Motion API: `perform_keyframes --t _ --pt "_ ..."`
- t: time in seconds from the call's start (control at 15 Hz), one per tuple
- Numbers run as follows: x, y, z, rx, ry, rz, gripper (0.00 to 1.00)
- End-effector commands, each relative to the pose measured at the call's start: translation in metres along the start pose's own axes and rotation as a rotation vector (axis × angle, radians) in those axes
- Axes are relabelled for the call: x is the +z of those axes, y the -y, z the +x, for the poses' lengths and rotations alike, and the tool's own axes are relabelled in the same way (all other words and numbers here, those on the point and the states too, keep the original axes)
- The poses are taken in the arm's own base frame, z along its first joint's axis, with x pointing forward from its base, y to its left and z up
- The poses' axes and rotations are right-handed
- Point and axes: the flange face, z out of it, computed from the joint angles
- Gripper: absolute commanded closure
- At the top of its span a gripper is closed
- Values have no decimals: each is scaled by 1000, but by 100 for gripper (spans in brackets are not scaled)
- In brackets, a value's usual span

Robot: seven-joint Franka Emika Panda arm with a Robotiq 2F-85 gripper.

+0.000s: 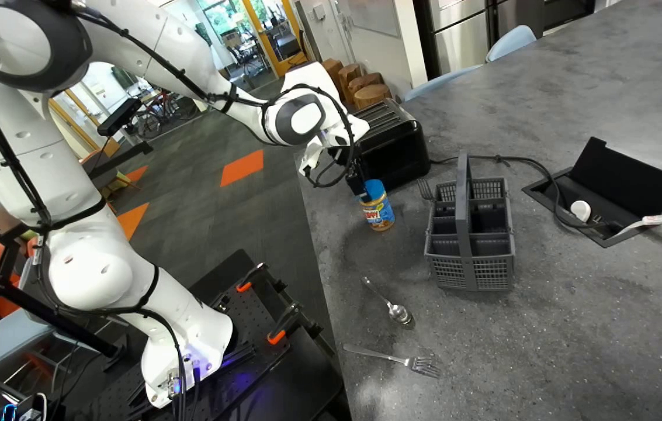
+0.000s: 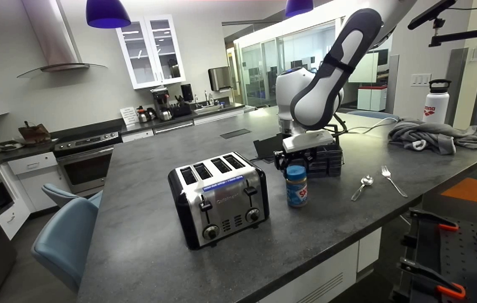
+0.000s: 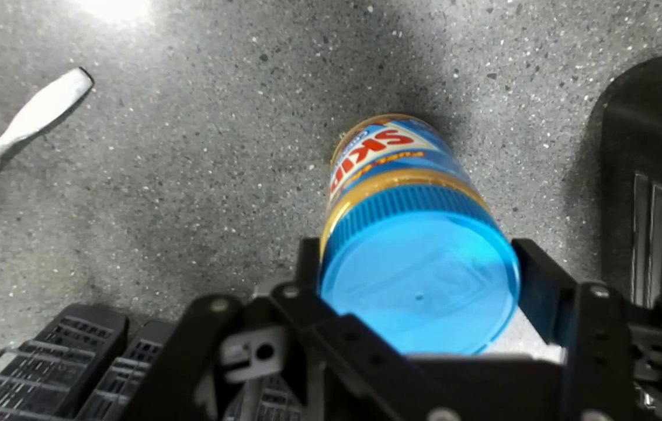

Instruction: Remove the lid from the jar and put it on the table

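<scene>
The jar stands upright on the dark-grey table [image 1: 541, 345] with its bright-blue lid on top. The jar [image 1: 378, 215] and lid [image 1: 375, 189] show in both exterior views, the jar [image 2: 297, 194] just beside the toaster with its lid [image 2: 296, 171] in plain sight. My gripper [image 1: 362, 182] is at lid height. In the wrist view my gripper [image 3: 415, 263] has one finger on each side of the lid [image 3: 421, 286], very close to its rim. Whether both fingers press on it I cannot tell. The jar [image 3: 395, 155] shows beyond the lid.
A black and silver toaster [image 2: 221, 202] stands close beside the jar. A dark wire caddy [image 1: 474, 272] stands nearby, with fork tines [image 1: 425, 190] at its edge. A spoon [image 1: 398, 314] and a fork [image 1: 395, 358] lie near the table edge. An open outlet box [image 1: 628, 181] lies beyond the caddy.
</scene>
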Motion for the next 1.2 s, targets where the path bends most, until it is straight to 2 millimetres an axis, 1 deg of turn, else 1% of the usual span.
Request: perform_keyframes --t 0.0,0.27,0.53,0.67,0.93,1.13 --pt "-17 1 -2 10 -14 3 45" --pt "-30 1 -3 3 -27 19 45" --pt "-53 1 -7 -4 -42 36 45" --pt "-68 -5 -13 -12 -53 31 45" --pt "-102 -31 -31 -40 -93 1 45" --pt "-119 -66 -42 27 -107 -24 45"
